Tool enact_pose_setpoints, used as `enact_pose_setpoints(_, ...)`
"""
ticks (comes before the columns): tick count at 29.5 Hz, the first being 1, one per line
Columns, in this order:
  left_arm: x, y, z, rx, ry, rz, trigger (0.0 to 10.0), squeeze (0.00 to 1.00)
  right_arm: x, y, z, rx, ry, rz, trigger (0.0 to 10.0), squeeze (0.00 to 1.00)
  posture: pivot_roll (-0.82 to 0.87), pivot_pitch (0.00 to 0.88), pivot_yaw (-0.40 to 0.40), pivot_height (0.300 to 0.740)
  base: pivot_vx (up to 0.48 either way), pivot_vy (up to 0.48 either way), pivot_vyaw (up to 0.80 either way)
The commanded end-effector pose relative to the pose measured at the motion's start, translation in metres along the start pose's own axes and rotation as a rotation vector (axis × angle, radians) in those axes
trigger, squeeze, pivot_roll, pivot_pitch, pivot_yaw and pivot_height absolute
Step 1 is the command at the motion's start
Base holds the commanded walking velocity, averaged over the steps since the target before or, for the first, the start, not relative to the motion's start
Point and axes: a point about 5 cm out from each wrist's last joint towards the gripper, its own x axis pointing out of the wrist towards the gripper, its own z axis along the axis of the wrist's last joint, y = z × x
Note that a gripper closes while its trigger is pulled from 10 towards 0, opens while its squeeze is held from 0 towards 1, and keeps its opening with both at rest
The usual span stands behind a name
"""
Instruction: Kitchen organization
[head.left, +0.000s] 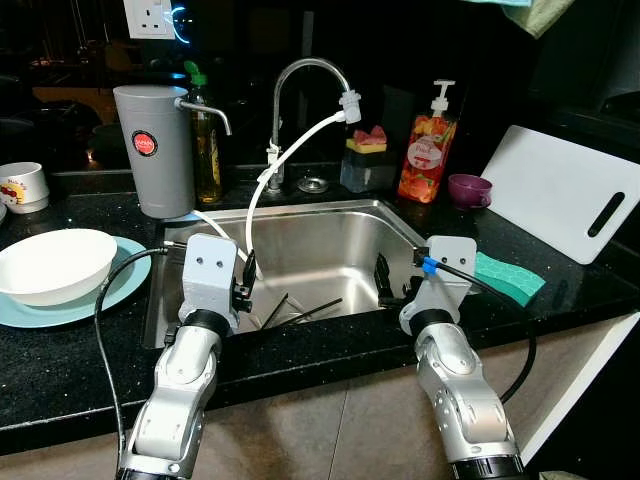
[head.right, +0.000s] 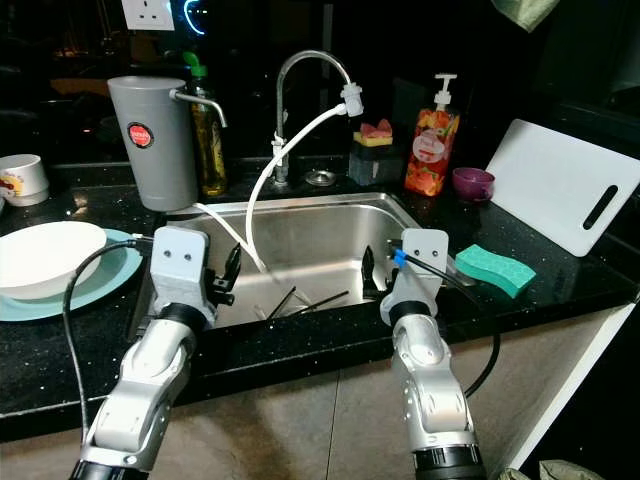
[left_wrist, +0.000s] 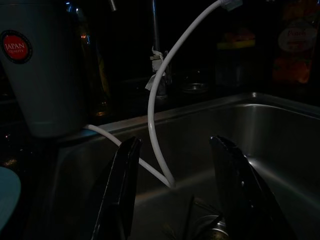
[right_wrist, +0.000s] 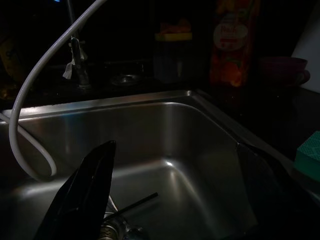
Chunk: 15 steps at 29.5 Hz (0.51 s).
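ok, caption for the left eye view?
Both open hands, left hand and right hand, poised over steel sink holding dark chopsticks.

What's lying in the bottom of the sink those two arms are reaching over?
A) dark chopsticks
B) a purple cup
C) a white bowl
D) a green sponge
A: thin dark chopsticks lie on the floor of the sink, between the left gripper and the right gripper; the bowl, sponge and cup all sit on the counter.
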Motion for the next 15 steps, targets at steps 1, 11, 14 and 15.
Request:
enact_pose_setpoints(1,0.0011,-0.0036,-0.0018,-0.001,0.008,-0.014,10.0,0.00,0.0009,-0.0011,0.0003,-0.003,-0.003,-0.006,10.0,0.00,0.08,0.018,-0.069,0.740,0.000,0.000,0.00)
enact_pose_setpoints(11,0.0024,-0.0097,-0.0027,-0.017,0.010,-0.027,10.0,0.00,-0.0035,-0.0070,0.0001,-0.016,0.000,-0.020,10.0,0.00,0.06,0.023,-0.070,0.740,0.000,0.000,0.00)
enact_pose_setpoints(14,0.0014,-0.0103,-0.0025,-0.020,0.010,-0.027,10.0,0.00,-0.0029,-0.0071,0.0010,-0.016,-0.001,-0.022,10.0,0.00,0.06,0.027,-0.071,0.740,0.000,0.000,0.00)
enact_pose_setpoints(15,0.0009,-0.0098,-0.0027,-0.019,0.011,-0.027,10.0,0.00,-0.0029,-0.0063,0.0011,-0.015,-0.001,-0.021,10.0,0.00,0.06,0.027,-0.071,0.740,0.000,0.000,0.00)
